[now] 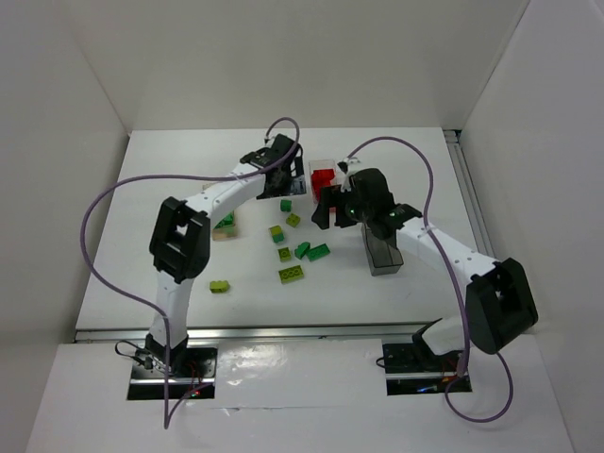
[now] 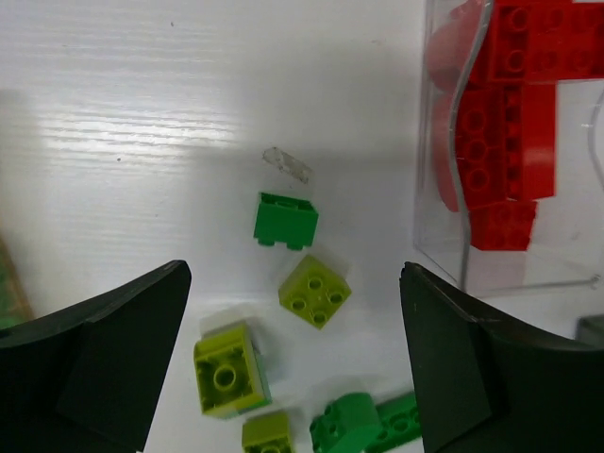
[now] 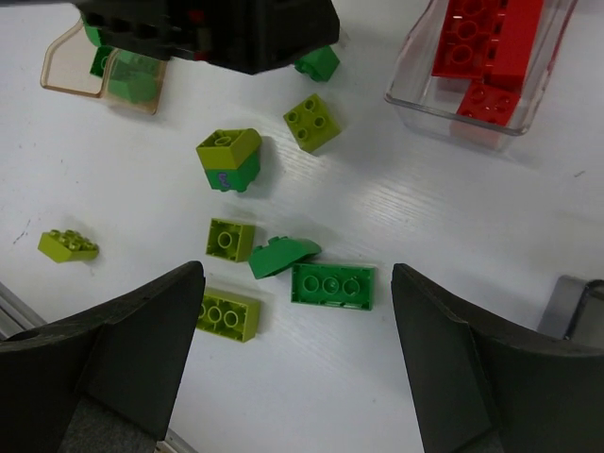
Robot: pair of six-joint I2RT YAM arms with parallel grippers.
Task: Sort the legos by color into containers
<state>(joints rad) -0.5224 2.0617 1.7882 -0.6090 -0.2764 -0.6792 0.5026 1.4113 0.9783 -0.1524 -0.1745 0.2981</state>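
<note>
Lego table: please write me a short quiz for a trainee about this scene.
1. True or false: the clear container holds only red bricks.
2. The loose bricks on the table are: A) red, B) dark green and lime, C) blue.
3. Fill in: the left gripper and the right gripper are both ____.
Key: 1 true; 2 B; 3 open.
</note>
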